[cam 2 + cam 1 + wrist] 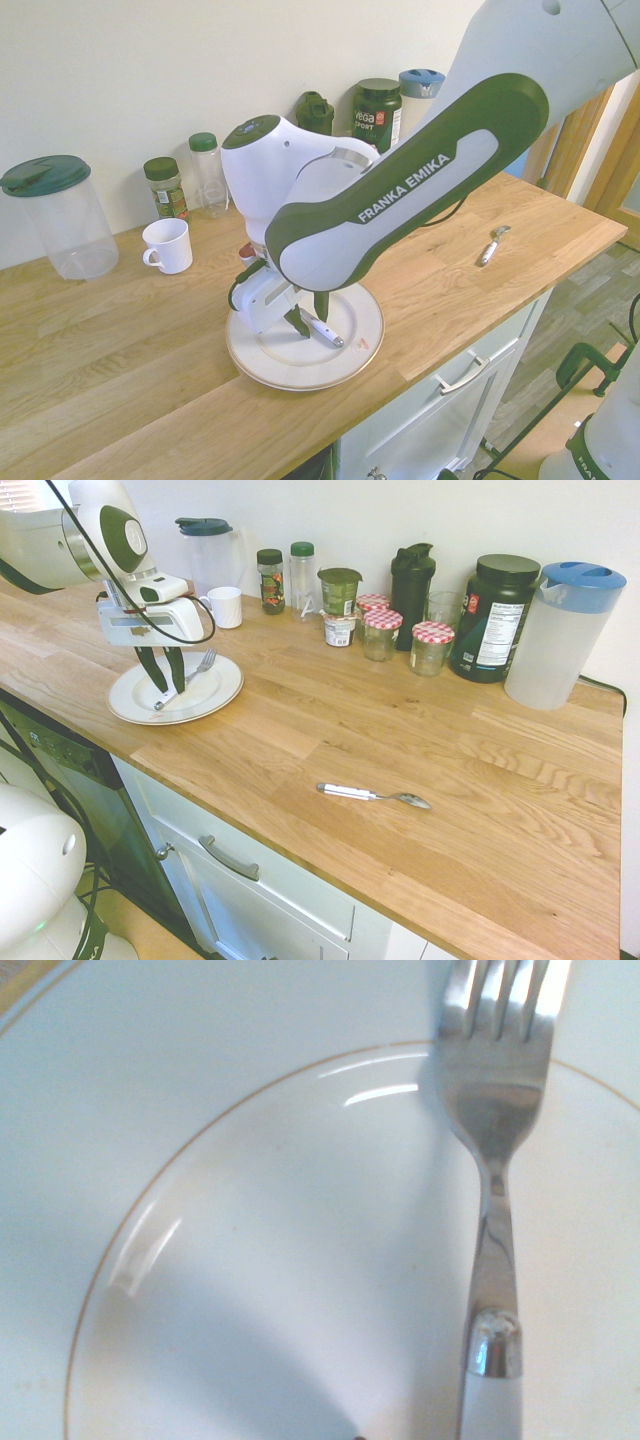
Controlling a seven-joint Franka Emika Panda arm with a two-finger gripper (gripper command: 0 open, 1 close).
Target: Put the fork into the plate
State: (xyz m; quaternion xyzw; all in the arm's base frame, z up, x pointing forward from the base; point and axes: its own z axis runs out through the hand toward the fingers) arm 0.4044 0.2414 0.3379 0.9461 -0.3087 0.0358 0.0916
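- I see the fork [192,676] lying in the plate [222,695], tines on the rim.
- My gripper [163,679] stands over the handle, fingers [151,669] parted narrowly; grip unclear.
- Spoon [372,796] lies well apart on the counter.

Your first exterior view looks down along the wooden tabletop [420,750] from its front edge toward the white wall, with the arm entering from the left. Your second exterior view stands on the opposite side, high and nearer, so the arm comes in from the right and fills much of the picture. Both share the round off-white ceramic plate [215,702] [365,340] and the white mug [226,607] [168,246]. Your wrist view hangs just above the plate [200,1110], facing straight down.
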